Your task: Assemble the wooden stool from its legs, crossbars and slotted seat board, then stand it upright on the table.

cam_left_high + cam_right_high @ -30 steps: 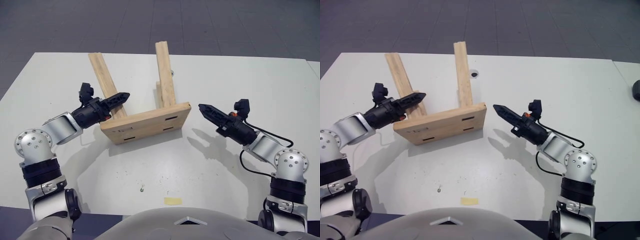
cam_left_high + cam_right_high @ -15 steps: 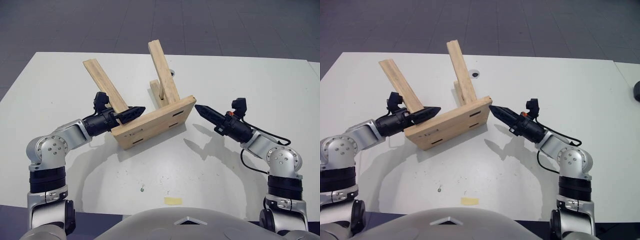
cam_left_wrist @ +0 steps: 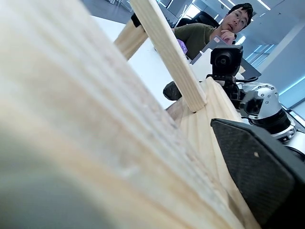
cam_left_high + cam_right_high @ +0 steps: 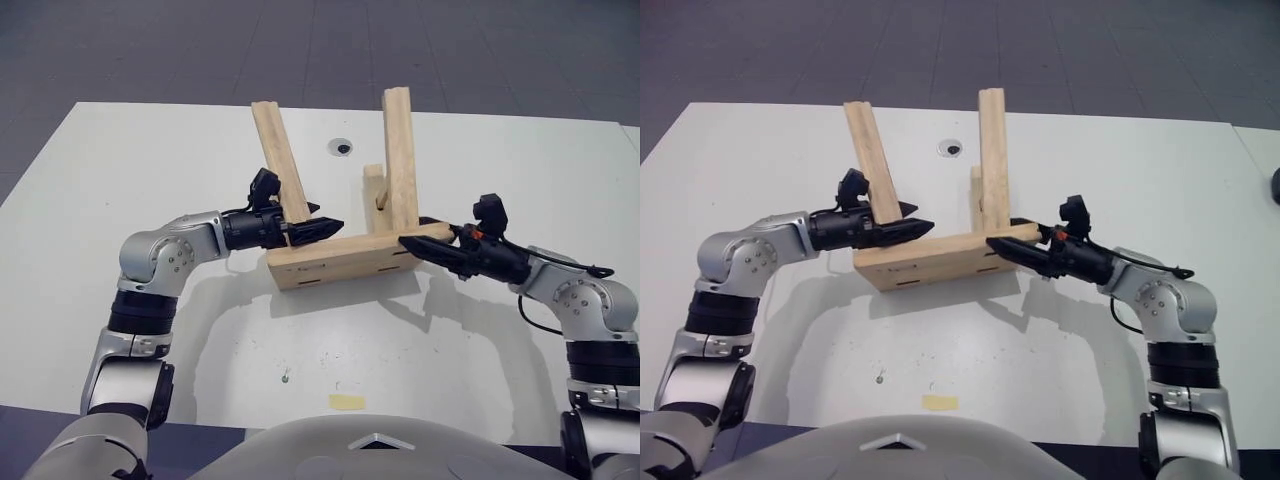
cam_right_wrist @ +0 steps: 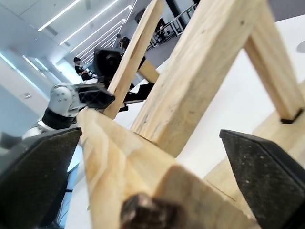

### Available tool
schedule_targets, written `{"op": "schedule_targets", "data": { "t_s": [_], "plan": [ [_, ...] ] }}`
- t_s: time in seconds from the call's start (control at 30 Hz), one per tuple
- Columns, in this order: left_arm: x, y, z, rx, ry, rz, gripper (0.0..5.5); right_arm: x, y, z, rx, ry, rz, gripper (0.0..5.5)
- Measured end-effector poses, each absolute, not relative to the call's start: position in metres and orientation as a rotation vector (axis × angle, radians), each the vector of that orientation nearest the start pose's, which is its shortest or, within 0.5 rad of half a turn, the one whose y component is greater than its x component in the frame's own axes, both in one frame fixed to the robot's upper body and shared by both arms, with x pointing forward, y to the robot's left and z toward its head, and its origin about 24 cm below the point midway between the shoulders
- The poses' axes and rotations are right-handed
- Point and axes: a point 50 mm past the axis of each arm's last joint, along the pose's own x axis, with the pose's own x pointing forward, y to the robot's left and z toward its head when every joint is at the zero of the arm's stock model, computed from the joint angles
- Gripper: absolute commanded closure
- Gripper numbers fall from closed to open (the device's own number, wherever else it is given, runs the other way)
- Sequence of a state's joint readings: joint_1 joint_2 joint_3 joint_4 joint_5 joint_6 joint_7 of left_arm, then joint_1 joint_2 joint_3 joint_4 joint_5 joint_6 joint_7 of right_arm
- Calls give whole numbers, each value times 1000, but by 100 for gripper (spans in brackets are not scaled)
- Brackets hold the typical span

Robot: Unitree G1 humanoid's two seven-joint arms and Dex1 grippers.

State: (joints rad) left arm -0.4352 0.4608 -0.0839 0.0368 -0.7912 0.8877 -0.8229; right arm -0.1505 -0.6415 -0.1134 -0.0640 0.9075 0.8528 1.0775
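The wooden stool lies on its side on the white table (image 4: 130,150). Its slotted seat board (image 4: 345,262) stands on edge facing me, and two legs (image 4: 277,150) (image 4: 398,150) point away. A short crossbar (image 4: 374,190) stands beside the right leg. My left gripper (image 4: 328,226) lies along the board's top edge at the foot of the left leg. My right gripper (image 4: 412,243) is at the board's right end. In the right wrist view its fingers (image 5: 38,176) stand apart with the seat board (image 5: 128,167) corner between them, and a gap shows on one side.
A round hole (image 4: 343,147) sits in the table behind the stool. A yellow tape strip (image 4: 346,402) and a small dark speck (image 4: 284,377) lie near the front edge. Bare tabletop extends to the left, the right and in front of the stool.
The stool slid right and turned, so its legs now point straight away. My left arm swept right with it. The board's right end now sits between the right gripper's fingers, which have spread apart.
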Motion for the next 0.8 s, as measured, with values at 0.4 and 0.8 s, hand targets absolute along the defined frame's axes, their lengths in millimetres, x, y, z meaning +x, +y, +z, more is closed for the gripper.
{"op": "schedule_targets", "data": {
  "t_s": [0.4,0.8],
  "plan": [
    [263,186,113,-700,415,-991,10,228,-201,90,567,419,1160,11],
    [272,187,107,-1066,493,-801,10,208,-199,79,605,413,1061,11]
  ]
}}
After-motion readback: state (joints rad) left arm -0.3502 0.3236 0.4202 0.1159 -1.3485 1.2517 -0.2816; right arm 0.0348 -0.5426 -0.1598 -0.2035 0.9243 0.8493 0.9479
